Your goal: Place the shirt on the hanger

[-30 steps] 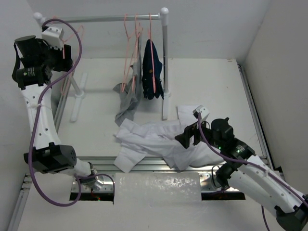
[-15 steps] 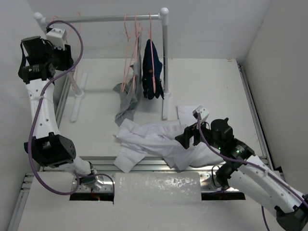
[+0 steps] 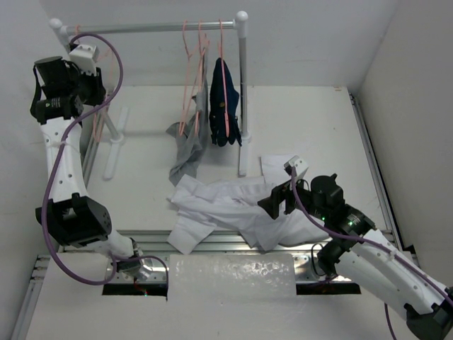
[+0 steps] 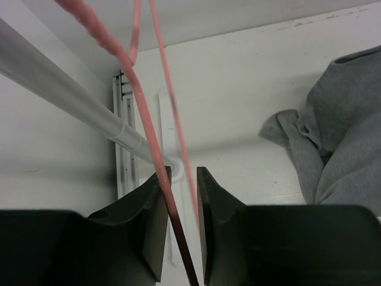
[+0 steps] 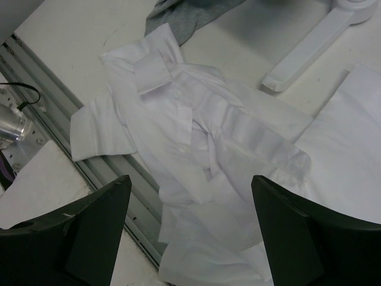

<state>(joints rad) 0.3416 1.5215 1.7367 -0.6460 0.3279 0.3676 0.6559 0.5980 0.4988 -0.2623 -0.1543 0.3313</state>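
Left gripper [image 4: 181, 173]: narrow about the hanger [image 4: 144, 119], a gap showing, wire not pinched; centre it, clamp squarely, then lift
Right gripper [image 5: 190, 179]: wide, empty — above shirt [image 5: 196, 137]

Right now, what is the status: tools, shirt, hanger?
Left tool nearly closed, hanger between jaws, unclamped. Right tool open above crumpled shirt. Rail close beside hanger.

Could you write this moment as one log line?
left gripper: straddles salmon-pink wire hanger, grip unclear | right gripper: open above crumpled white long-sleeved shirt

Left jaws narrower around hanger [image 4: 146, 119]
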